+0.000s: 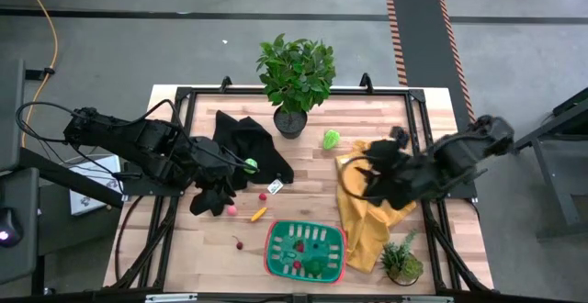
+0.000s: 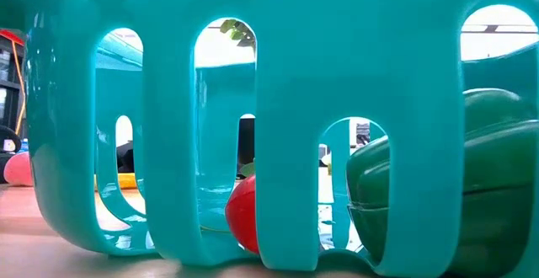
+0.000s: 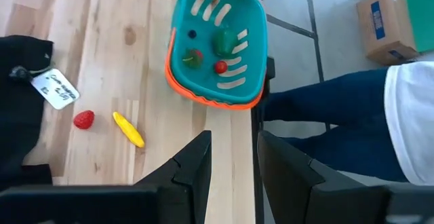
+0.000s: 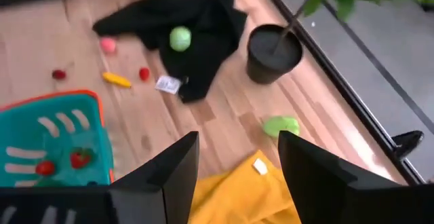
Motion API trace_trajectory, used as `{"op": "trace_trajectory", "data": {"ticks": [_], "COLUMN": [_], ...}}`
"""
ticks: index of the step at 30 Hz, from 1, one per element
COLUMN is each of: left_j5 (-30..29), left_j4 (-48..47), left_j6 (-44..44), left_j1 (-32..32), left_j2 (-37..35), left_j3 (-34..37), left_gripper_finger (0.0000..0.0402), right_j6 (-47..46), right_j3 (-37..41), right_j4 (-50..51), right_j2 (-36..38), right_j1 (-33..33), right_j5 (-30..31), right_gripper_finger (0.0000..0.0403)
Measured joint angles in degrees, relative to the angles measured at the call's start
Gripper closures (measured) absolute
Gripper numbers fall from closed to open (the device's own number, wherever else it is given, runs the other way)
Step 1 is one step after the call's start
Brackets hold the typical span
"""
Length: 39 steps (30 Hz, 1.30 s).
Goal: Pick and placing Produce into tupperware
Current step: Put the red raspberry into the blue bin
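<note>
From the high view, a rounded-rectangle teal-green plastic tupperware with a red rim (image 1: 306, 249) sits on the pale wooden table (image 1: 404, 119) near its front edge, long axis running left to right, with small red and dark green toy produce already inside; loose pieces lie well apart on the wood: a slim yellow-orange toy vegetable (image 1: 259, 214) lying at a slant, a pink ball (image 1: 231, 210), a tiny red cherry-like bit (image 1: 239, 243), a lime-green ball (image 1: 251, 164) on a black cloth (image 1: 246, 147), and a lime-green leafy piece (image 1: 331, 139) beside a potted plant (image 1: 296, 75); the left gripper (image 1: 213, 200) hovers near the pink ball, the right gripper (image 1: 366, 182) over a yellow cloth (image 1: 372, 213); from the low view, only the slotted wall of the tupperware fills the frame, a red piece (image 2: 242, 212) and a dark green piece (image 2: 396, 189) resting inside; from the left wrist view, the left fingers (image 3: 193, 173) stand a narrow gap apart, holding nothing; from the right wrist view, the right fingers (image 4: 178, 164) stand wider apart, also empty; these toys look light, hard and smooth, so likely to roll or slip; the balls are probably best pinched across the middle, the yellow-orange piece across its short width.
</note>
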<state>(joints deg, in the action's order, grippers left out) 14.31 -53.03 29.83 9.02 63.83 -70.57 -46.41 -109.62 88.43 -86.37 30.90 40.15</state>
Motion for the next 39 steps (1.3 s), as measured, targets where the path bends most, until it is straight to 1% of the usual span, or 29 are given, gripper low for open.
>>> {"op": "trace_trajectory", "data": {"ticks": [4,7,10,13,16,19,21,24,26,28,32,34,37,39], "left_j5": [-1.99,-4.45,-8.57,-12.79,-18.23,-23.57,-26.94,-32.66,-35.01,-35.96,-35.87,-34.93,-31.34,-27.9], "left_j4": [0.06,0.12,0.13,0.12,0.1,0.1,0.06,-0.08,-0.22,-0.62,-1.94,-2.46,-3.81,-3.04], "left_j6": [0.37,0.62,1.42,1.47,1.06,-1.54,-3.98,-6.53,-7.09,-7.11,-9.22,-11.17,-14.07,-15.71], "left_j1": [0.0,0.0,0.0,0.0,0.0,0.0,0.0,0.0,-0.01,-0.02,-0.02,-0.02,-0.59,-1.63], "left_j2": [0.0,0.0,0.0,0.0,0.0,0.14,0.35,1.18,2.12,3.25,6.48,8.28,10.63,11.21], "left_j3": [0.0,0.0,0.0,0.02,0.02,0.0,0.02,0.02,-0.04,0.01,0.02,0.0,0.42,1.6], "left_gripper_finger": [0.0291,0.0291,0.0291,0.0291,0.0291,0.0291,0.0291,0.0291,0.0291,0.0291,0.0291,0.0291,0.0291,0.0291], "right_j6": [-8.44,-13.58,-15.54,-15.05,-13.72,-12.66,-10.78,-8.59,-8.58,-8.39,-7.04,-7.1,-7.4,-8.73], "right_j3": [13.15,24.67,35.8,45.88,54.45,61.21,64.51,68.06,69.44,69.85,69.85,69.83,69.83,69.83], "right_j4": [-1.39,-7.95,-18.89,-31.91,-44.11,-55.41,-62.39,-69.9,-72.17,-72.77,-73.17,-73.61,-73.84,-73.73], "right_j2": [8.27,14.8,20.48,25.2,28.16,29.85,30.0,30.15,30.15,30.15,30.31,30.53,30.74,31.02], "right_j1": [3.13,4.84,5.59,5.47,4.67,3.6,2.76,1.31,0.19,-0.77,-2.81,-4.12,-6.31,-7.82], "right_j5": [2.64,2.82,2.62,1.25,-1.44,-4.53,-6.48,-8.3,-9.07,-9.39,-9.78,-9.82,-9.8,-9.97], "right_gripper_finger": [0.021,0.021,0.021,0.021,0.021,0.021,0.021,0.021,0.021,0.021,0.021,0.021,0.021,0.021]}}
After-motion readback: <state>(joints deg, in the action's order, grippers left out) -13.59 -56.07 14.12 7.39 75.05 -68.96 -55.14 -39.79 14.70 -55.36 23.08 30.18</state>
